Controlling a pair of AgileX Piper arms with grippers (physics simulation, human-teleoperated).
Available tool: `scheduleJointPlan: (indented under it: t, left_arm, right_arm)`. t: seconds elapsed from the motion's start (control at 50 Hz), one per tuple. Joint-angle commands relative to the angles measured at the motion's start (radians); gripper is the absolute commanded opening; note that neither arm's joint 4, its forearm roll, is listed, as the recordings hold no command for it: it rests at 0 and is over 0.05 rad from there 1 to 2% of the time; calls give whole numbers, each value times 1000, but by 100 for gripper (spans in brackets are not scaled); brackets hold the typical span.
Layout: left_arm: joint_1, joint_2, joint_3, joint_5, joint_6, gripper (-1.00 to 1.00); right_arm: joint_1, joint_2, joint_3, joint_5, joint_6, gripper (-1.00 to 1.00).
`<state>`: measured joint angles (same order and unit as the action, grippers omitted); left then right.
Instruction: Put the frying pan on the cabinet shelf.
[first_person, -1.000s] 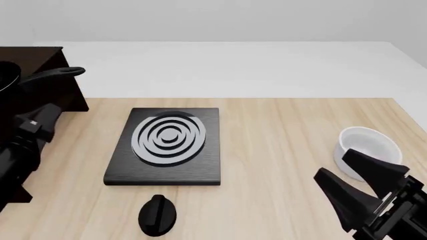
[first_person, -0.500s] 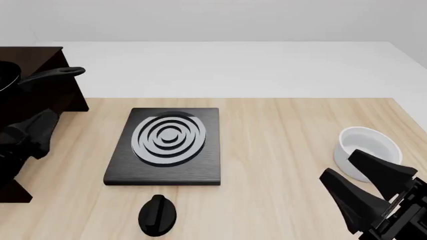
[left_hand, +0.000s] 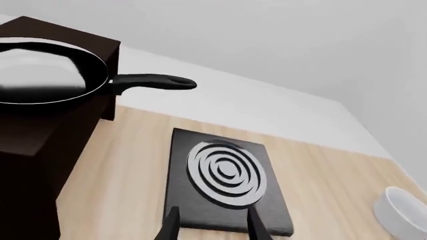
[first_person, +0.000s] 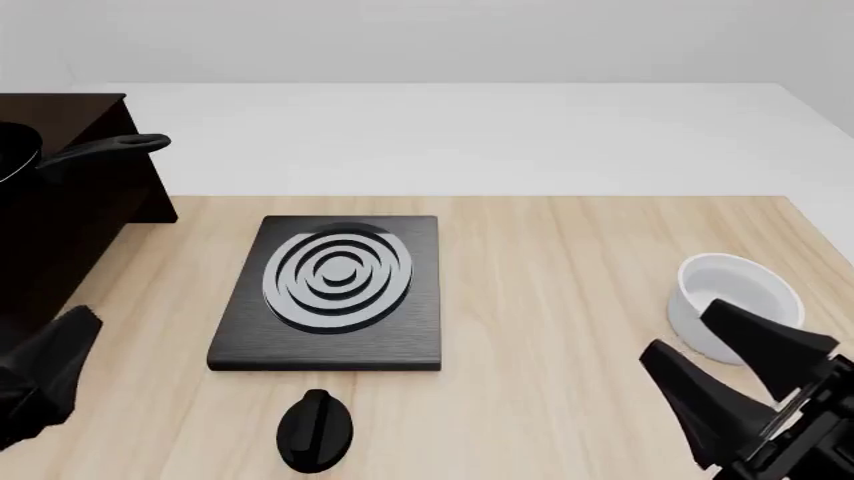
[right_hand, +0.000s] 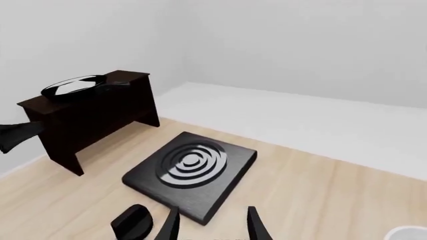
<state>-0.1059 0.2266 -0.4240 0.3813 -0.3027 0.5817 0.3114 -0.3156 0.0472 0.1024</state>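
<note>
Cabinet shelf: dark brown box at the far left of the table, its flat top carrying the pan
Frying pan: sits on the cabinet's top, light inner surface up, its black handle jutting past the cabinet's right edge towards the middle of the table; nothing grips it
Left gripper: low at the near left edge in the front view, in front of the cabinet and well apart from the pan; its two fingertips stand apart with bare space between them, holding nothing
Hob: black square plate with grey rings, flat on the wood near the middle, right of the cabinet
Knob: small black dial lying on the table just in front of the hob
Bowl: white, handleless, upright near the right edge
Right gripper: near right corner, just in front of the bowl; fingers spread wide and empty
Table: light wood
</note>
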Motion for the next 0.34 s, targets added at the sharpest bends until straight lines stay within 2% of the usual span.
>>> scheduleJointPlan:
  t: [0.02,0.12,0.34]
  left_arm:
    - [-10,-181,16,162,3,100]
    - [-11,-225,-23,238,11,100]
    - [3,-227,-133,317,25,100]
  right_arm:
    - [1,7,15,-14,-29,100]
    - [-1,-3,17,-8,-31,100]
    - [-6,-9,16,0,-32,100]
